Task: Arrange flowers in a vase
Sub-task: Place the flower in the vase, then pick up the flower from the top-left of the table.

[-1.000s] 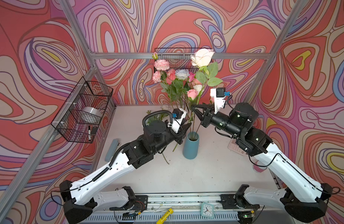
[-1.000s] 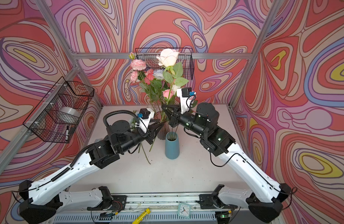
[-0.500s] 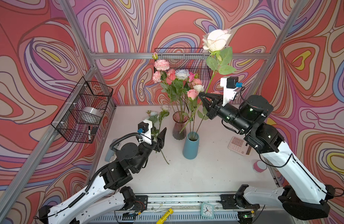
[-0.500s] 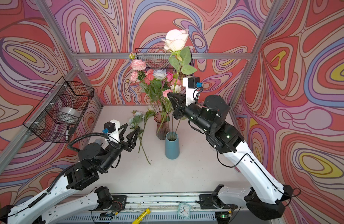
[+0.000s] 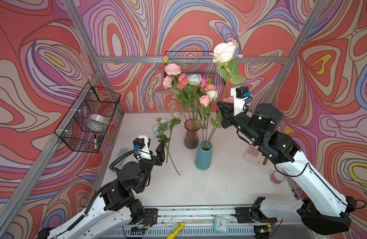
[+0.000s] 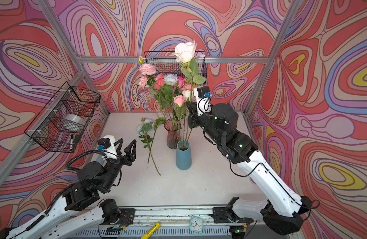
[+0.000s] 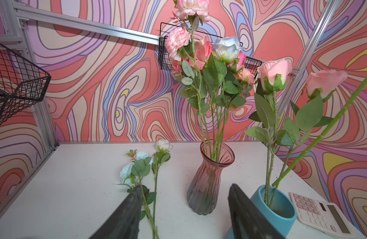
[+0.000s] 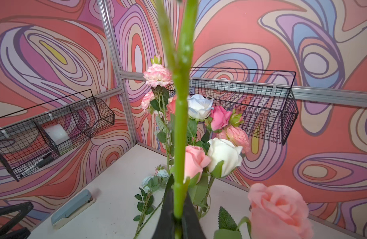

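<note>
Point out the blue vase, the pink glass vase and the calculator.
blue vase (image 5: 203,157), in a top view, middle of its outer wall
pink glass vase (image 7: 205,186), left wrist view, its ribbed belly
calculator (image 5: 254,154), in a top view, its keypad

Held stem (image 8: 179,124): blurring against the right wrist lens, running off the frame edge, bloom lying beyond it; blue vase (image 7: 286,225): base disappearing behind a finger (image 7: 246,215) of the left pincer (image 7: 185,187).
</note>
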`<state>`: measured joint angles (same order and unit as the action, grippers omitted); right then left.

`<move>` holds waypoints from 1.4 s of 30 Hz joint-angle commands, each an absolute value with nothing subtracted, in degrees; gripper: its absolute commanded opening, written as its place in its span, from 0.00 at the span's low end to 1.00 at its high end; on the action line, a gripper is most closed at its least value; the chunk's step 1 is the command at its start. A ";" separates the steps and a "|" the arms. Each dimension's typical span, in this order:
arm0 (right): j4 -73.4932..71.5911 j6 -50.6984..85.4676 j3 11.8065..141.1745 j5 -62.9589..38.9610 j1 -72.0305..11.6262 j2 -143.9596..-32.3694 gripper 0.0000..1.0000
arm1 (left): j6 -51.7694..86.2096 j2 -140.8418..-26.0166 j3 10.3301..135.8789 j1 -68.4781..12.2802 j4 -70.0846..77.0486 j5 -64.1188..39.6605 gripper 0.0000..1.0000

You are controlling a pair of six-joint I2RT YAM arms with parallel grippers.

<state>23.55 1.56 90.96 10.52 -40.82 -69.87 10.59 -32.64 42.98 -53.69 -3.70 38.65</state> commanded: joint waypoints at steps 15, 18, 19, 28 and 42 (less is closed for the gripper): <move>20.52 11.37 71.21 8.02 -40.76 -63.29 0.22 | 13.40 -34.84 40.96 -53.73 -4.88 40.36 0.69; 20.56 11.77 71.71 7.16 -40.78 -63.02 0.25 | 12.33 -36.34 41.50 -53.76 -4.08 40.43 0.69; 20.57 12.16 71.75 6.94 -40.78 -62.74 0.25 | 12.40 -36.96 42.01 -53.75 -4.28 40.41 0.70; 21.97 12.66 76.15 2.64 -40.78 -60.08 0.29 | 16.18 -43.71 43.57 -52.67 -7.21 42.31 0.70; 26.12 14.79 71.95 1.84 -40.78 -50.06 0.35 | 36.85 -64.04 53.03 -26.57 -26.09 18.91 0.67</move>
<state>23.49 13.34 74.35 1.34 -40.82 -52.64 30.76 -59.83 50.39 -30.52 -20.10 28.21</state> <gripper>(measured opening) 0.352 0.676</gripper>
